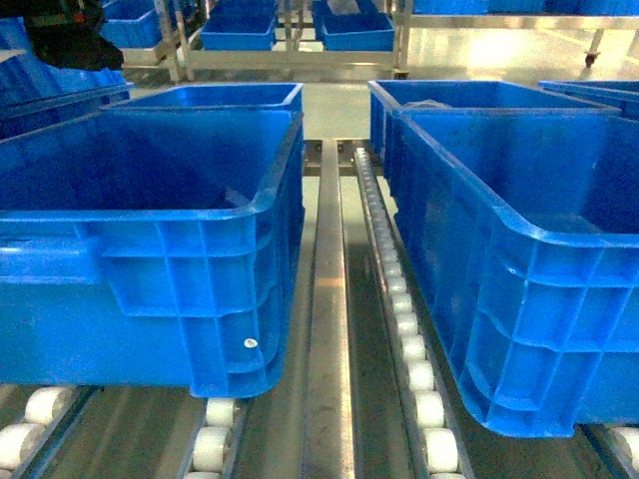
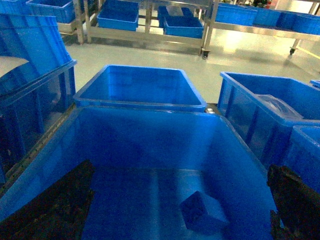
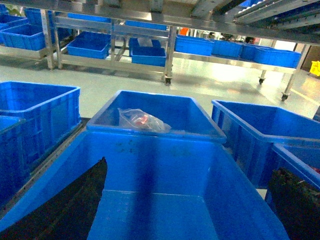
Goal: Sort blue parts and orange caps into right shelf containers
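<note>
Blue part (image 2: 204,213) (binned), nothing between left claw (image 2: 175,210) fingers (image 2: 50,210).

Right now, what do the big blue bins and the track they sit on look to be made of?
The blue bins look like moulded plastic, semi-glossy: ribbed walls, rolled rims. The rollers look like white plastic. The centre rail seems brushed metal, judging by its dull grey sheen.

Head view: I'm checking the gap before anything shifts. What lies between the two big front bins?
In the head view, a steel rail and a white roller track run between the left bin and right bin.
</note>
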Tool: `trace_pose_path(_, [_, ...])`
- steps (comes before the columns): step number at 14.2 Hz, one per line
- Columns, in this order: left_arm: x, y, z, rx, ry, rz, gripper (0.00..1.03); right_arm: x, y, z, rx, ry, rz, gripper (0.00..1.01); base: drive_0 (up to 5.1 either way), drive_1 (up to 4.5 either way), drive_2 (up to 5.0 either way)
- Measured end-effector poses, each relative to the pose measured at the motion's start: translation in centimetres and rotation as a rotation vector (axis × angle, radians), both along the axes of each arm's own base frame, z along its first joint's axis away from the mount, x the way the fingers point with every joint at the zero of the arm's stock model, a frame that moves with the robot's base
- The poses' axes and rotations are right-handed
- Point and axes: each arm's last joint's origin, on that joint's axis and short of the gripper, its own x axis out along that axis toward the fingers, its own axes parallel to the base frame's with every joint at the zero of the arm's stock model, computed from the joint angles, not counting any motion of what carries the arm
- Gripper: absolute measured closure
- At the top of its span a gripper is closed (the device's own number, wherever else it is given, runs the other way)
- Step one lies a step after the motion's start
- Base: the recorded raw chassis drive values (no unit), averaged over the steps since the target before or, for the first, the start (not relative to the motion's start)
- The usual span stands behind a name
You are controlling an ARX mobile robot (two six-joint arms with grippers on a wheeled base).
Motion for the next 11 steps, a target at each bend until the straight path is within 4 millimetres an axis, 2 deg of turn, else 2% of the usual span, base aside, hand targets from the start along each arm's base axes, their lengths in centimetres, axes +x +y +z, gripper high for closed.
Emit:
trace_pose_path(2, [0.0, 0.0, 0.0, 0.001, -0.006, 0.004, 0.05, 0.0, 0.0, 0.0, 0.002, 0.011, 0.003, 0.04, 0.0, 0.0, 0.0])
trace_pose_path(6, [-0.8, 0.2, -0.1, 0.025, -0.067, 0.052, 0.17, -0.7, 0.1, -0.4, 0.039, 0.087, 0.043, 0.16, 0.0, 0.0, 0.0])
trace_pose_path(8, [-1.8, 0.4, -0.5, 0.037, -0.069, 0.058, 0.24, -1.6, 0.1, -0.9, 0.058, 0.099, 0.052, 0.23, 0.0, 0.0, 0.0])
trace_pose_path(9, [-2.6, 0.5, -0.9, 0.044, -0.066, 0.06, 0.29, -2.2, 0.1, -1.2, 0.066, 0.1, 0.055, 0.29, 0.0, 0.0, 0.0])
trace_pose_path(11, [-6.1, 1.1, -2.6, 0.06, -0.053, 0.067, 0.56, -5.1, 0.1, -2.2, 0.088, 0.086, 0.056, 0.56, 0.0, 0.0, 0.0])
